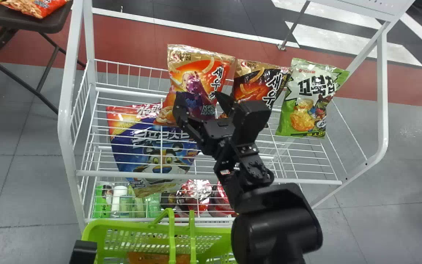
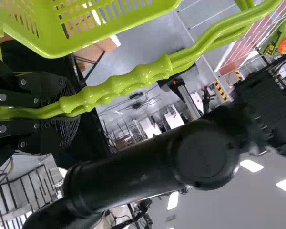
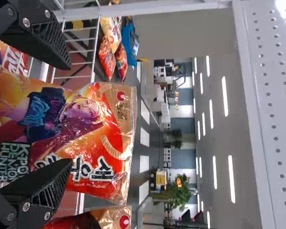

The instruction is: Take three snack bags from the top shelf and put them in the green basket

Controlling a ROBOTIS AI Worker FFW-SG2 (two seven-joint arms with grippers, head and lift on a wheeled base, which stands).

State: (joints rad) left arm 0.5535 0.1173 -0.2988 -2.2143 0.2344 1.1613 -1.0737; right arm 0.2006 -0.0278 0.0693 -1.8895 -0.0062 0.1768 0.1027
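Nearest, the green basket (image 1: 130, 224) hangs in front of the white wire rack (image 1: 211, 176), an orange packet (image 1: 156, 258) inside it; the left gripper (image 2: 62, 109) is clamped round the basket's paired handles (image 2: 133, 81). The right gripper (image 1: 198, 97) is spread open at the orange shrimp-snack bag (image 1: 200, 79), which stands on the top shelf. To its right stand a black-and-orange shrimp-snack bag (image 1: 258, 82) and a green-and-white snack bag (image 1: 308, 97). A blue tiger cereal bag (image 1: 159, 146) shows through the wires. Beyond, left, snack packets (image 1: 37, 6) lie on a dark folding table (image 1: 59, 22).
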